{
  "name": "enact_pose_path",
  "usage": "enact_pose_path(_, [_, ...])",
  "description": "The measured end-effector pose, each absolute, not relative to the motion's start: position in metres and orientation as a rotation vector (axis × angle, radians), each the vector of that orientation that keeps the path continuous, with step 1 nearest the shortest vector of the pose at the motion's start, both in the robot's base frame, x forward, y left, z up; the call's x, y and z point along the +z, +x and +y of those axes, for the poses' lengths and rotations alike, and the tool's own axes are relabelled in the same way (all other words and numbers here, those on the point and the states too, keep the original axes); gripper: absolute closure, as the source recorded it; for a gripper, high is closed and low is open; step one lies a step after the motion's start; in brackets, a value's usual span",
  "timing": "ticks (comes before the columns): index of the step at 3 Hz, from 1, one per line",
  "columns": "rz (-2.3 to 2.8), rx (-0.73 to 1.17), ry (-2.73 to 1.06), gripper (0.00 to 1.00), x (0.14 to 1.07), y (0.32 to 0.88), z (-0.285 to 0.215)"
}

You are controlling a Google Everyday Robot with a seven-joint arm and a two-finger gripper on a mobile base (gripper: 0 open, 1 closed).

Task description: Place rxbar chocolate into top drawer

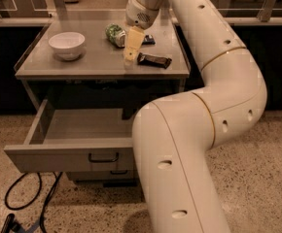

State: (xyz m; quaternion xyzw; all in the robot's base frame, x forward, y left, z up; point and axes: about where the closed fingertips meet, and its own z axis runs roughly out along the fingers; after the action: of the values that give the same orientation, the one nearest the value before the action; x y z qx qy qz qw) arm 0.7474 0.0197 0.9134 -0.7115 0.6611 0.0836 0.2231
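Observation:
The rxbar chocolate point(154, 59), a dark glossy bar, lies flat on the cabinet top near its right front corner. My gripper point(131, 50) points down over the cabinet top just left of the bar and holds nothing that I can see. The top drawer point(48, 157) is pulled open below the top, and the part of its inside that shows is bare. Its black handle point(103, 158) shows on the front. My arm hides the drawer's right part.
A white bowl point(66, 43) stands at the left of the cabinet top point(82, 64). A green can point(114, 34) and a dark blue bar point(149, 40) lie behind the gripper. A black cable point(26, 203) lies on the speckled floor at lower left.

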Motion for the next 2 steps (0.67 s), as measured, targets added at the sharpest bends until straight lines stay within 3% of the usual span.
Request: enact_pose_path(2, [1.901,0.33,-1.753,0.0,0.878,0.777,-0.016])
